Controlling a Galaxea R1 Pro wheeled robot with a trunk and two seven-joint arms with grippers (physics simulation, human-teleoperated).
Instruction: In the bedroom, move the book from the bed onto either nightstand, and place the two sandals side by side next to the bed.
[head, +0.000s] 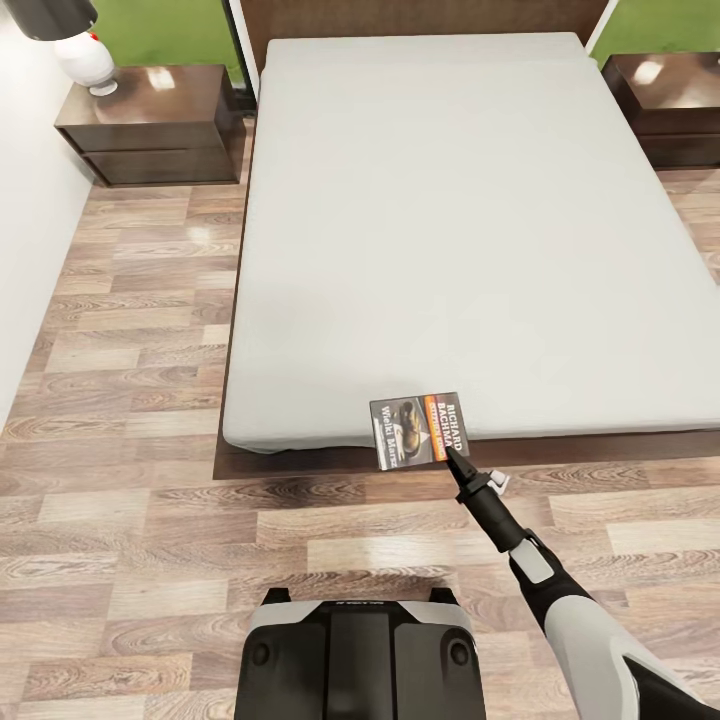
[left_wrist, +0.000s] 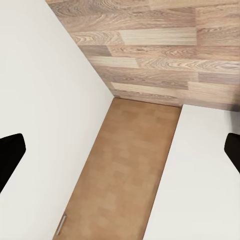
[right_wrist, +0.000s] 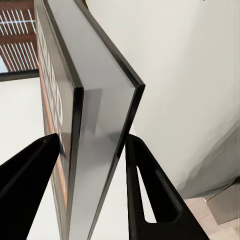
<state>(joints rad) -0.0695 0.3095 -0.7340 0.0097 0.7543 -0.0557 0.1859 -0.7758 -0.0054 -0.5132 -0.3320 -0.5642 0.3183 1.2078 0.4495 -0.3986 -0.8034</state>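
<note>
The book (head: 418, 430), dark with an orange band and white lettering, is at the foot edge of the bed (head: 430, 230), overlapping the mattress edge and the dark frame. My right gripper (head: 447, 450) reaches it from the floor side and is shut on its near edge. In the right wrist view the book (right_wrist: 95, 100) stands edge-on between the two black fingers (right_wrist: 30, 170). My left gripper (left_wrist: 120, 150) is open, over floor and white surfaces. One nightstand (head: 150, 125) stands left of the bed head, another nightstand (head: 665, 105) to its right. The sandals are out of view.
A white lamp (head: 82, 50) sits on the left nightstand. A white wall (head: 30, 230) runs along the left. Wood-plank floor (head: 130, 420) lies between wall and bed. My base (head: 360, 650) is just short of the bed's foot.
</note>
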